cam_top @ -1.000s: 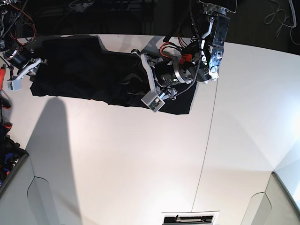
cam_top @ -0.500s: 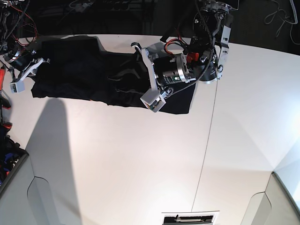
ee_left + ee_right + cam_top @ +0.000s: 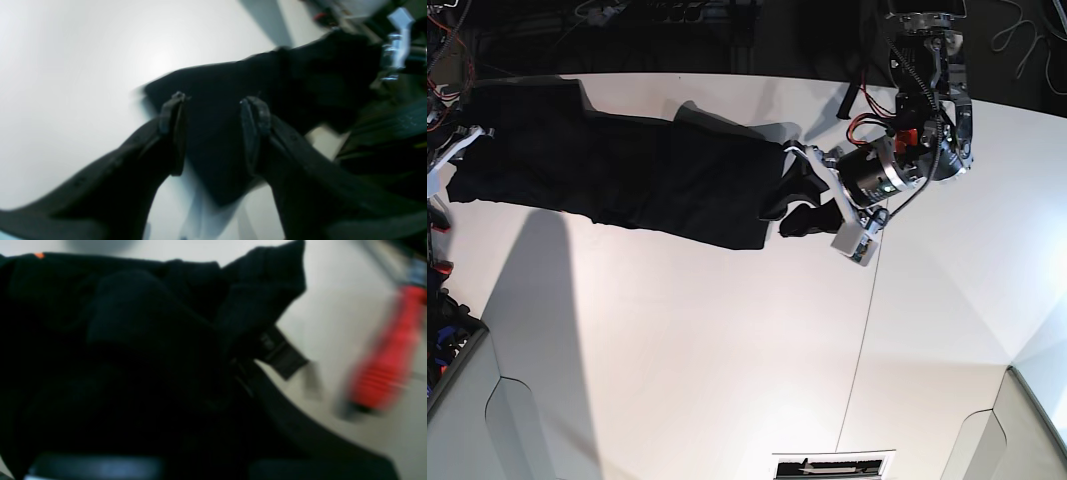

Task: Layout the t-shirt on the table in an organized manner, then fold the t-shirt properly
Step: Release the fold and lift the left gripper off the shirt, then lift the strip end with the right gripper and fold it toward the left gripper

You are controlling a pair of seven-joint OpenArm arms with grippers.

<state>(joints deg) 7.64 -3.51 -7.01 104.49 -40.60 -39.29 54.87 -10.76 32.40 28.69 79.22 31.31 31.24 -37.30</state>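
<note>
Most of the base view is taken up by the white worktop (image 3: 727, 360), across whose far side, from about ten to one o'clock, the black t-shirt (image 3: 647, 180) is stretched in a long, rumpled band. Its end at nine o'clock appears to be pinched by the right tool (image 3: 447, 160), whose jaws are pressed together on dark cloth in the right wrist view, though blur hides the exact contact. The left tool (image 3: 827, 205) is seen at the shirt's other end, jaws partly open, with cloth lying between or just behind them; no grip is shown. For the spreading to be done well, that free corner should be caught before tension is applied, and both ends should be drawn apart evenly and kept low.
</note>
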